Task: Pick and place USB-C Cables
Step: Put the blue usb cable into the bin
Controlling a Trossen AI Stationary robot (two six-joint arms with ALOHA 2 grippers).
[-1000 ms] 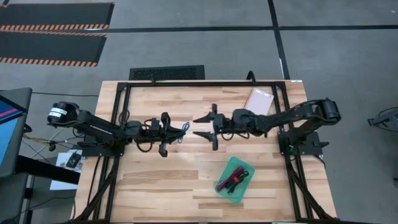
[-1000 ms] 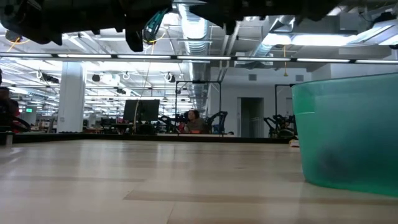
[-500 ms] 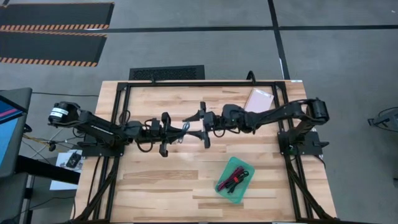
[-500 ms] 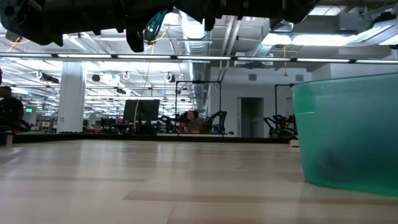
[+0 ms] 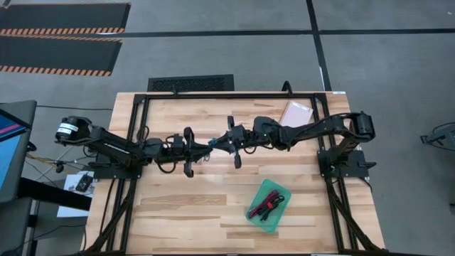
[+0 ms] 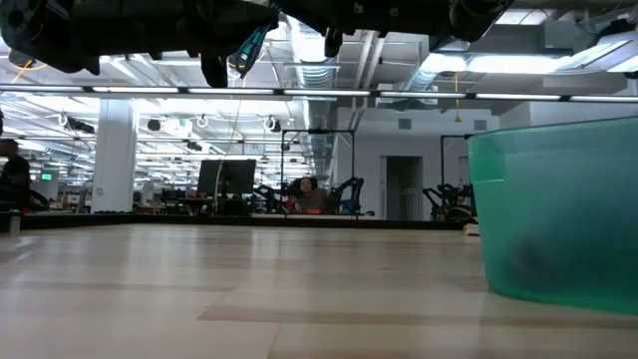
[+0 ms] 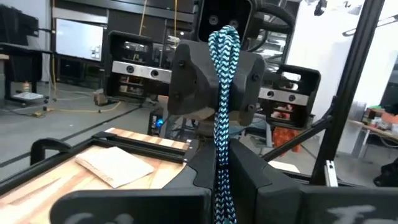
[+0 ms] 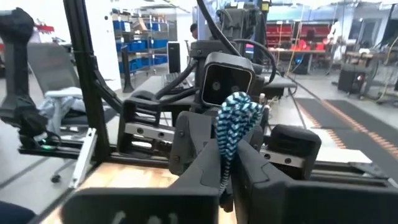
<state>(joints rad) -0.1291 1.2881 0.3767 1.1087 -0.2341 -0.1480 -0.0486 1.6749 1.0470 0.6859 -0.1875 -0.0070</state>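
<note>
High view: a second ago the right gripper [image 5: 229, 139] stood spread wide and apart from the left gripper [image 5: 201, 147]; half a second ago it had moved in toward it, still spread. Now its fingers are pressed together and the two grippers meet tip to tip above the middle of the wooden table [image 5: 178, 206]. The teal-blue cable [image 5: 211, 144] shows as a thin sliver between them. The green tray [image 5: 268, 205] sits well apart, nearer the front right, with the maroon-pink cable [image 5: 261, 208] and the black cable with a red band [image 5: 273, 204] lying in it. The pale pink packet [image 5: 296, 114] lies by the far right edge.

Low view: both arms hang at the top of the picture, clear of the tabletop. The teal-blue cable [image 6: 249, 46] slants between the dark fingers, where earlier it hung from the left arm alone. The tray wall [image 6: 558, 209] fills the right side.

Left wrist view: the left gripper [image 7: 222, 186] pinches the cable [image 7: 222, 112], which runs straight out from between its fingers into the facing right gripper.

Right wrist view: the right gripper [image 8: 227, 177] is closed on the cable [image 8: 235, 124]; the cable's looped end bulges just beyond its fingertips, against the left gripper opposite.
</note>
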